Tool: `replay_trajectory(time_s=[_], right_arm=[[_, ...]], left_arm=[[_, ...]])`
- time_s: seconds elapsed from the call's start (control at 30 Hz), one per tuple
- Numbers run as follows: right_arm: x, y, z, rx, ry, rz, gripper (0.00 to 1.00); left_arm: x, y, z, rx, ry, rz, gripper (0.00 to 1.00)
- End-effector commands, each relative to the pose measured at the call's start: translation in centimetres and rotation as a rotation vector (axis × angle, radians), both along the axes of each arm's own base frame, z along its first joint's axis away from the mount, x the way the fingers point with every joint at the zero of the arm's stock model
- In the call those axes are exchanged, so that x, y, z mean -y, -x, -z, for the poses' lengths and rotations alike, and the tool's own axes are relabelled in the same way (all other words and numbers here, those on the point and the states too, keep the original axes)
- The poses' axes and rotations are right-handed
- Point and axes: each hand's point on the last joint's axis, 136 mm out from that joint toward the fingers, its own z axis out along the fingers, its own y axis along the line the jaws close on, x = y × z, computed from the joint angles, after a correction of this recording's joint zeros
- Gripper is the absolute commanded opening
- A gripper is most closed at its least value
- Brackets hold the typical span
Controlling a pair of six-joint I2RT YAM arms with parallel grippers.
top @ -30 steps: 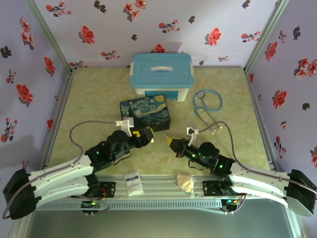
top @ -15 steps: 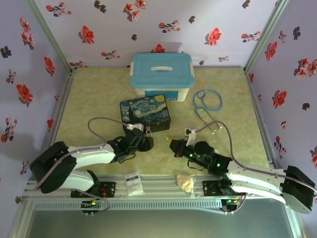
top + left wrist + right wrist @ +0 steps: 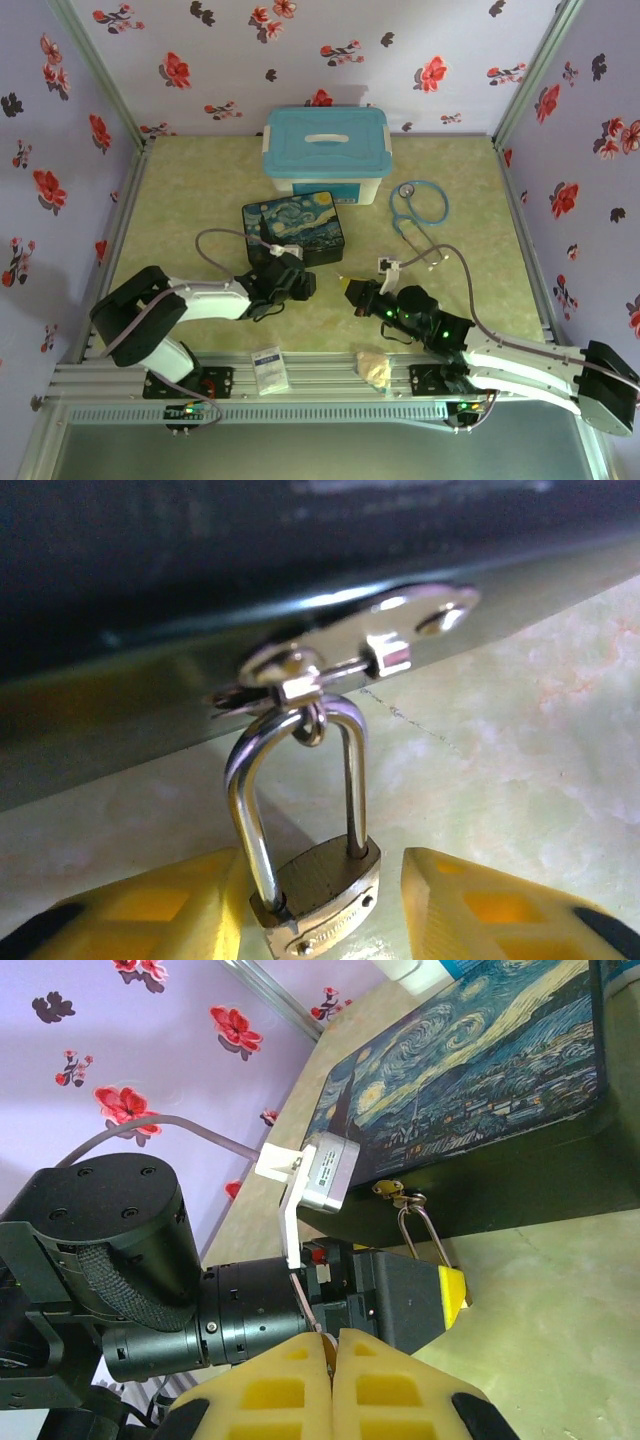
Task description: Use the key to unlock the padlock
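Observation:
The tiny brass padlock (image 3: 322, 900) hangs by its silver shackle (image 3: 248, 810) from the clasp ring (image 3: 300, 685) on the front of the starry-night box (image 3: 293, 227). My left gripper (image 3: 320, 872) is open, a yellow finger on each side of the padlock body. The left finger (image 3: 150, 910) is close against the body, and the right finger (image 3: 500, 905) stands apart from it. My right gripper (image 3: 332, 1345) is shut on the thin key (image 3: 312, 1305), whose blade points toward the left gripper's black body (image 3: 400, 1295). The shackle (image 3: 425, 1232) also shows beside the box wall in the right wrist view.
A blue-lidded storage bin (image 3: 325, 150) stands behind the box. A stethoscope (image 3: 420, 205) lies to the right. A white packet (image 3: 268, 368) and a tan lump (image 3: 375, 368) rest on the front rail. The two grippers (image 3: 300, 283) (image 3: 347, 287) are close together.
My left arm has stretched forward and down to the box front, bringing its open fingers around the padlock. The right gripper with the key has barely moved.

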Motion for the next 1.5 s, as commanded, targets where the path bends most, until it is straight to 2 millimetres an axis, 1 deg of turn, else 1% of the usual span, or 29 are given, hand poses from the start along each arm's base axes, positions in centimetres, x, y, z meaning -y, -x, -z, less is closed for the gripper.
replay_trajectory(time_s=[0.0, 0.07, 0.2, 0.3, 0.37, 0.47, 0.57, 0.63, 0.67, 0.7, 0.73, 0.87, 0.97, 1.03, 1.1, 1.17, 1.23, 1.3, 1.37, 1.47], right_arm=[[0.7, -0.4, 1.0, -0.013, 0.015, 0.036, 0.0], [0.7, -0.4, 1.2, -0.018, 0.017, 0.039, 0.0], [0.6, -0.5, 1.8, -0.031, 0.025, 0.041, 0.0], [0.4, -0.6, 2.3, -0.044, 0.027, 0.046, 0.0], [0.2, -0.7, 2.8, -0.055, 0.028, 0.044, 0.0], [-0.2, -0.8, 3.3, -0.068, 0.035, 0.044, 0.0], [-0.6, -1.0, 3.8, -0.08, 0.034, 0.041, 0.0], [-0.9, -1.0, 4.1, -0.09, 0.032, 0.037, 0.0], [-1.1, -1.1, 4.2, -0.095, 0.03, 0.037, 0.0], [-1.2, -1.1, 4.4, -0.103, 0.028, 0.036, 0.0], [-1.3, -1.1, 4.7, -0.112, 0.025, 0.037, 0.0], [-1.3, -1.5, 6.5, -0.179, 0.043, 0.072, 0.0], [-0.9, -1.9, 8.2, -0.22, 0.076, 0.118, 0.0], [-0.9, -1.9, 8.6, -0.23, 0.075, 0.125, 0.0], [-1.0, -1.9, 8.8, -0.234, 0.069, 0.126, 0.0], [-1.2, -1.9, 9.1, -0.242, 0.068, 0.117, 0.0], [-1.6, -1.8, 9.4, -0.257, 0.052, 0.095, 0.0], [-2.0, -2.0, 9.8, -0.299, -0.014, 0.055, 0.0], [-2.6, -2.3, 9.6, -0.33, -0.102, -0.001, 0.0], [-3.5, -2.8, 9.5, -0.38, -0.213, -0.083, 0.0]], left_arm=[[0.4, -0.1, 0.2, 0.009, 0.023, 0.005, 0.42], [0.6, 0.0, 0.3, 0.006, 0.029, 0.008, 0.37], [0.9, 0.2, 0.1, -0.001, 0.072, -0.009, 0.33], [1.0, 0.3, 0.0, -0.002, 0.114, -0.03, 0.24], [1.1, 0.2, -0.1, -0.002, 0.123, -0.034, 0.24], [1.0, 0.2, 0.4, -0.014, 0.114, -0.042, 0.19], [0.8, 0.2, 0.9, -0.02, 0.141, -0.075, 0.15], [0.8, 0.2, 1.3, -0.022, 0.158, -0.088, 0.15], [0.8, 0.2, 1.4, -0.024, 0.161, -0.093, 0.19], [0.9, 0.2, 1.6, -0.026, 0.161, -0.095, 0.25], [1.0, 0.2, 1.6, -0.026, 0.163, -0.096, 0.26], [0.9, 0.1, 1.4, -0.01, 0.165, -0.111, 0.25], [0.9, 0.2, 1.4, -0.005, 0.156, -0.118, 0.21], [0.8, 0.2, 1.5, -0.001, 0.154, -0.126, 0.19], [0.9, 0.3, 1.5, 0.002, 0.164, -0.133, 0.15], [1.0, 0.4, 1.0, 0.007, 0.187, -0.133, 0.11], [1.1, 0.5, 0.2, 0.011, 0.212, -0.137, 0.09], [1.1, 0.6, -0.8, 0.011, 0.267, -0.156, 0.09], [1.2, 0.7, -1.7, 0.011, 0.317, -0.163, 0.09], [1.7, 1.1, -3.1, 0.014, 0.343, -0.146, 0.08]])
